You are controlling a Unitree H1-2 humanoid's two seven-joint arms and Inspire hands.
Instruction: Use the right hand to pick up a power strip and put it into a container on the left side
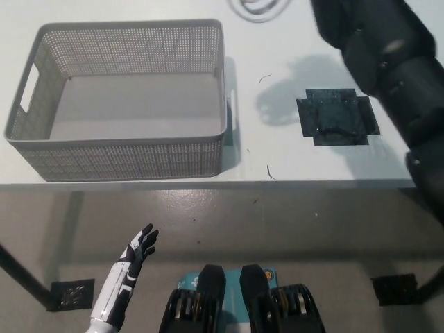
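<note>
A loop of white cable (260, 8) from the power strip hangs at the picture's top edge, lifted off the white table (277, 159); the strip's body is out of frame. My black right arm (388, 62) reaches up past the top edge, so its hand is hidden. The cable hangs to the right of the grey perforated basket (223, 83), which stands on the table's left side with nothing inside. My white left hand (141, 248) rests low at the lower left, below the table's front edge, fingers apart and holding nothing.
A black square patch (338, 118) is stuck to the table under my right arm. A shadow (284, 90) falls between it and the basket. The table's front edge runs across the middle, with grey floor below.
</note>
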